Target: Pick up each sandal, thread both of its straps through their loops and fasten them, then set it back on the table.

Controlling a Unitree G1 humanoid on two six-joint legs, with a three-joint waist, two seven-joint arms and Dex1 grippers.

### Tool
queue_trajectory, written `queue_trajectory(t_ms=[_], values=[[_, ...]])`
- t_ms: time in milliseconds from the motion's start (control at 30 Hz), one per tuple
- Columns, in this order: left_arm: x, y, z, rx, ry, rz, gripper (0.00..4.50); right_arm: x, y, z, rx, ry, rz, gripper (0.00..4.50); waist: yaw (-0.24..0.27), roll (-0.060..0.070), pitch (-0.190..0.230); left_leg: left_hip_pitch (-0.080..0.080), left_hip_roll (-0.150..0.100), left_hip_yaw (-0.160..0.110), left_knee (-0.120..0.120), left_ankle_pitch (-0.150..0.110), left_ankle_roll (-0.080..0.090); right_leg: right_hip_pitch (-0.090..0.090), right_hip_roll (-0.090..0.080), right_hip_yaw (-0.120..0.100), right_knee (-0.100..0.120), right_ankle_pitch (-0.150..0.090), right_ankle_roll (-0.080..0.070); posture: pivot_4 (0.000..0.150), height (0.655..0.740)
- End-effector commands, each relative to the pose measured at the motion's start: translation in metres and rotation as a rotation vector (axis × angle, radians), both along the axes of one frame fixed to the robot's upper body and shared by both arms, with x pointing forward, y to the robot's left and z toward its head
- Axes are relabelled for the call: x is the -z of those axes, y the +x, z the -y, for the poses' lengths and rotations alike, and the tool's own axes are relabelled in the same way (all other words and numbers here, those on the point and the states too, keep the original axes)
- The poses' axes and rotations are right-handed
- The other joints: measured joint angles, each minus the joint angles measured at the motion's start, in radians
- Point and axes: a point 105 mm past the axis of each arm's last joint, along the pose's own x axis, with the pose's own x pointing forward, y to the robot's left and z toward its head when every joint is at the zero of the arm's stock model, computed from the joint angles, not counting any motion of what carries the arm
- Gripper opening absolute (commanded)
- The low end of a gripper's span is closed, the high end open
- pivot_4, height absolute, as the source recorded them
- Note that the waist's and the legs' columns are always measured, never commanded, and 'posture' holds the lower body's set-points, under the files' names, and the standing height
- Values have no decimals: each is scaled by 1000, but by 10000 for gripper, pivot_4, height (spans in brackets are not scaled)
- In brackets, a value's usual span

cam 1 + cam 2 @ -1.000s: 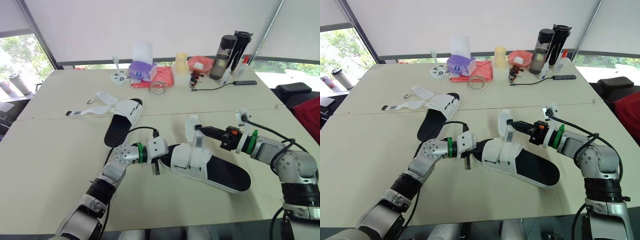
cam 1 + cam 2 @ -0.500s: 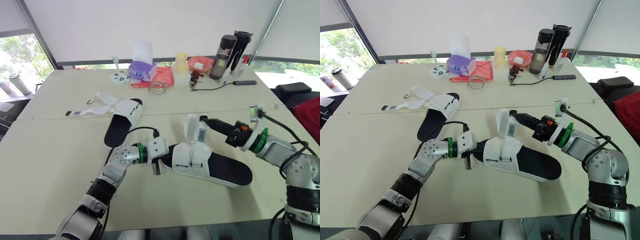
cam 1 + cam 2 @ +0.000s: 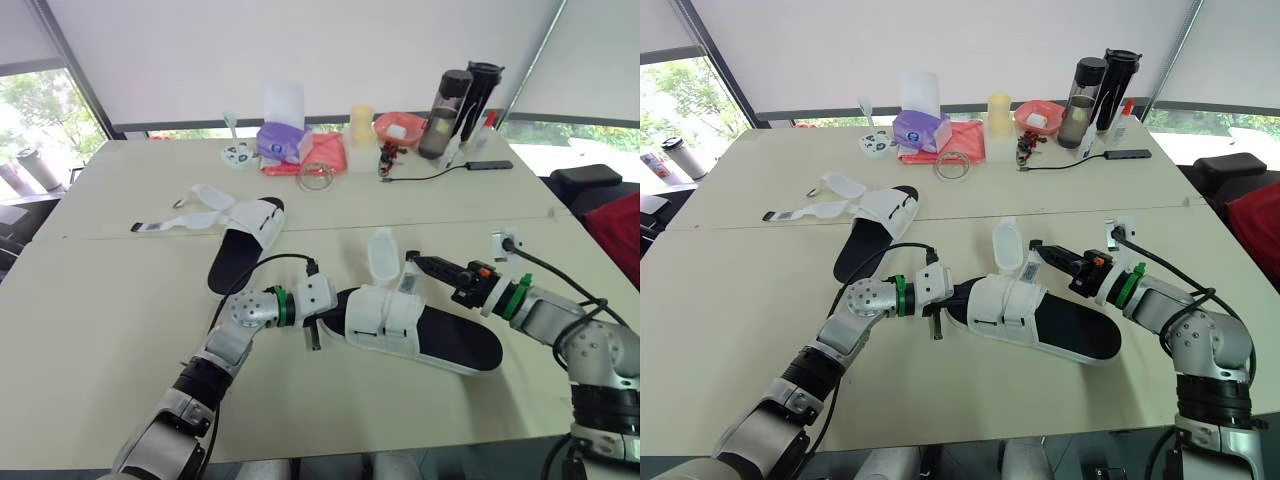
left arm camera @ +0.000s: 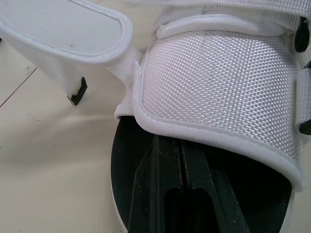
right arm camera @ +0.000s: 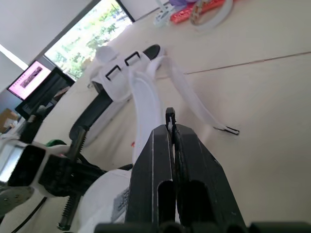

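while one strap (image 3: 380,249) stands up, both jaws closed

the near sandal (image 3: 445,338) lies on the counter (image 3: 100,300). the left gripper (image 4: 170,145) has its jaws pressed together inside the toe opening. the right gripper (image 3: 414,262), jaws closed, holds the end of a strap. the other sandal (image 3: 245,238) lies beyond it.

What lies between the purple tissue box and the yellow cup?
A flat pink item, with a clear ring nearer the robot; both eye views show them.
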Motion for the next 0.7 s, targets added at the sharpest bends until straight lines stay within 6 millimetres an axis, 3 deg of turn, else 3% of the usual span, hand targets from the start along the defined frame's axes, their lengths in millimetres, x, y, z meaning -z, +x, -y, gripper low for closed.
queue_trajectory(t_ms=[33, 367, 600, 700], values=[[14, -4, -1, -2, 42, -38, 0, -7, 6, 4, 5, -43, 38, 234, 1, 0, 0, 0, 0, 0, 0, 0, 0, 0, 0, 0, 0, 0, 0, 1500, 7400], [14, -2, -2, -29, 29, -32, 0, 36, 11, 15, 45, -214, -148, 234, 0, 0, 0, 1, 0, 0, 0, 0, 0, 1, 0, 0, 0, 0, 0, 1500, 7400], [13, 0, -2, -33, 25, -30, 0, 40, 8, 18, 34, -257, -154, 234, 1, 0, 0, 1, 0, 0, 1, 0, 0, 2, 0, 0, 0, 0, -1, 1500, 7400], [12, 1, -1, -32, 25, -29, 0, 39, 9, 20, 45, -269, -140, 10302, 2, 0, 0, 1, 0, 0, 1, 0, 0, 2, 0, 0, 0, 0, 0, 1500, 7400]])
